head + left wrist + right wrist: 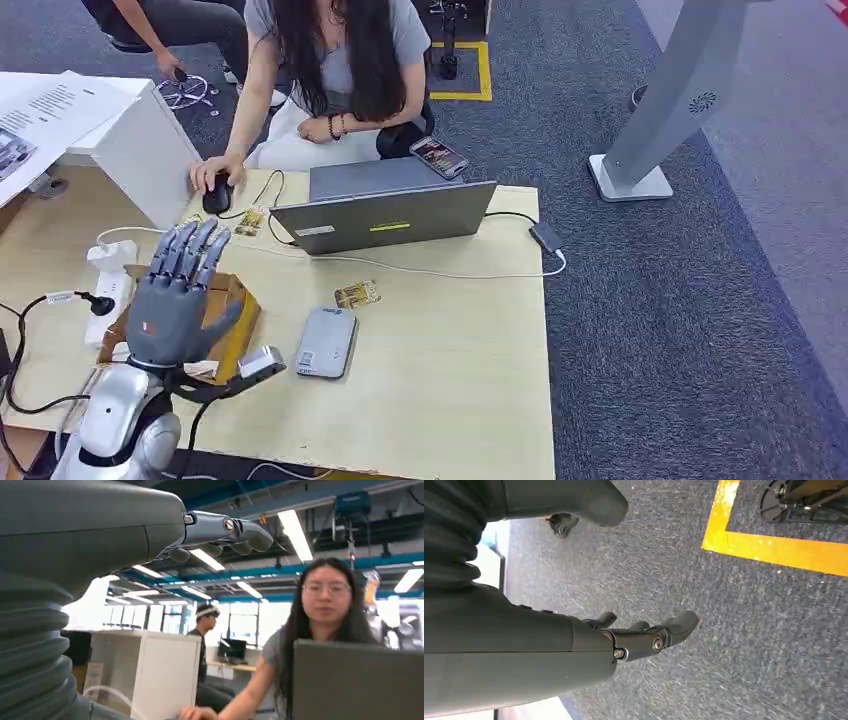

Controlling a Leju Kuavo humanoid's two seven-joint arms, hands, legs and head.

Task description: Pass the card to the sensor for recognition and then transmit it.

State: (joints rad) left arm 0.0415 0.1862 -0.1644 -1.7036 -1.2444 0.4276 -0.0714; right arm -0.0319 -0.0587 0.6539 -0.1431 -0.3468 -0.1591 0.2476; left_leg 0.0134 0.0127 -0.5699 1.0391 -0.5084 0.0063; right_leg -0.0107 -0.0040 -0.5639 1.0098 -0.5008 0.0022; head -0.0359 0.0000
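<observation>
A small yellow-brown card (357, 294) lies flat on the wooden table (450, 400), in front of the laptop. The grey flat sensor pad (326, 342) lies just nearer to me than the card. My left hand (178, 295) is raised above a cardboard box (238, 318) at the table's left, well left of the card and the pad, fingers spread and pointing away from me, holding nothing. In the left wrist view the left hand (220, 532) has its fingers stretched out in the air. My right hand (644, 635) hangs over grey carpet with loosely extended fingers and nothing in it.
A person (330, 70) sits across the table with a hand on a black mouse (217, 195), behind an open grey laptop (385, 215). A second small card (250, 222) lies by the mouse. A white power strip (110, 290), cables and a white box (150, 150) crowd the left side.
</observation>
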